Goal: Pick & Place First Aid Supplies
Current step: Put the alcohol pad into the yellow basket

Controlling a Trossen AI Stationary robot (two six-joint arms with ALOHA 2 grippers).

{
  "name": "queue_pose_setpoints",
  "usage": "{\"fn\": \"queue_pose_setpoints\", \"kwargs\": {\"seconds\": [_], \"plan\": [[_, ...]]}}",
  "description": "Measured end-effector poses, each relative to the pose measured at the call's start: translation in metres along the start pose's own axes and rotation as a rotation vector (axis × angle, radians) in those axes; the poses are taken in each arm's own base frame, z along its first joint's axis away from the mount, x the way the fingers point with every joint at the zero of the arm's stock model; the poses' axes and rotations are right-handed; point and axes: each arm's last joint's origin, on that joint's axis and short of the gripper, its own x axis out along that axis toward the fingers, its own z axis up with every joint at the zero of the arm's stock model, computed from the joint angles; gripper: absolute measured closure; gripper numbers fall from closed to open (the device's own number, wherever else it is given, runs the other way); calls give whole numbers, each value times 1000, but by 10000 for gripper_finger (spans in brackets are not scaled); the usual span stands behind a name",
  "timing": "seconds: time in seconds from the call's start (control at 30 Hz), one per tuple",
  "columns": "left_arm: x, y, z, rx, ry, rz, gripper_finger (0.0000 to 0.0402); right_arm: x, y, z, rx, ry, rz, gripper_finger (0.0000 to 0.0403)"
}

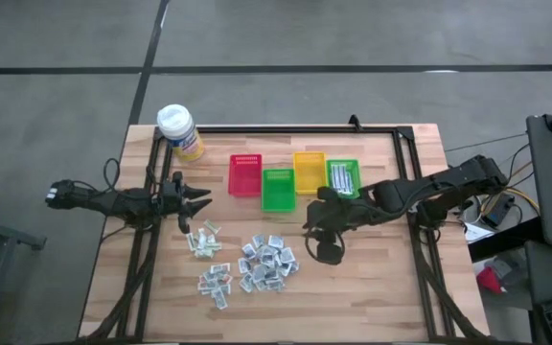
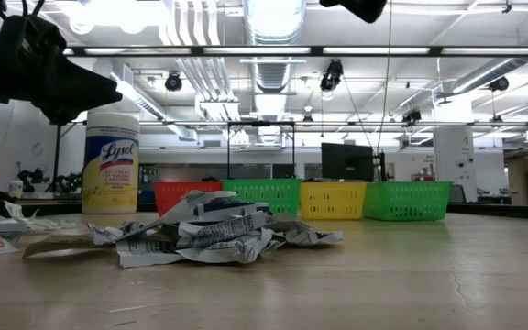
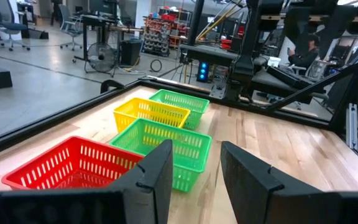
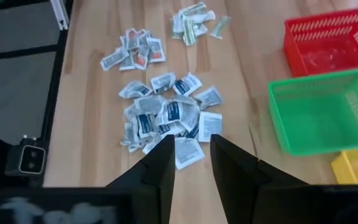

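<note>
The first aid supplies lie loose on the wooden table in three heaps: a big one (image 1: 268,264) (image 4: 166,115), a small one (image 1: 204,240) and another (image 1: 216,283). A few more packets lie in the far-right green bin (image 1: 343,177). My right gripper (image 1: 316,238) (image 4: 191,158) hovers above the table to the right of the big heap. It slants down toward the heap, open, with nothing between its fingers. My left gripper (image 1: 197,201) (image 3: 194,180) waits level at the table's left side, open and empty, facing the bins.
Red (image 1: 245,174), green (image 1: 277,189) and yellow (image 1: 309,171) bins stand in a row at mid-table, beside the second green bin. A yellow wipes bottle with a white cap (image 1: 180,131) stands at the far left corner. Bare wood lies to the right of the heaps.
</note>
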Motion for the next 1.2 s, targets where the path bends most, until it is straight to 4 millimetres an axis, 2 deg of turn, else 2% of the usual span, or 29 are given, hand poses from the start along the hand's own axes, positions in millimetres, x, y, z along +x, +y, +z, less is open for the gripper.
{"fn": "queue_pose_setpoints", "kwargs": {"seconds": [0.2,0.57,0.73,1.0,1.2], "plan": [[0,0,0,4,0,0,271,8,3,2,-133,-13,34,314],[0,0,0,6,-2,1,271,68,6,-13,-369,164,99,322],[0,0,0,-3,-3,0,271,87,9,-9,-465,183,106,308],[0,0,0,-4,-4,-1,271,118,-6,6,-468,210,90,270],[0,0,1,-7,-6,-1,271,141,-22,2,-449,289,84,252]]}}
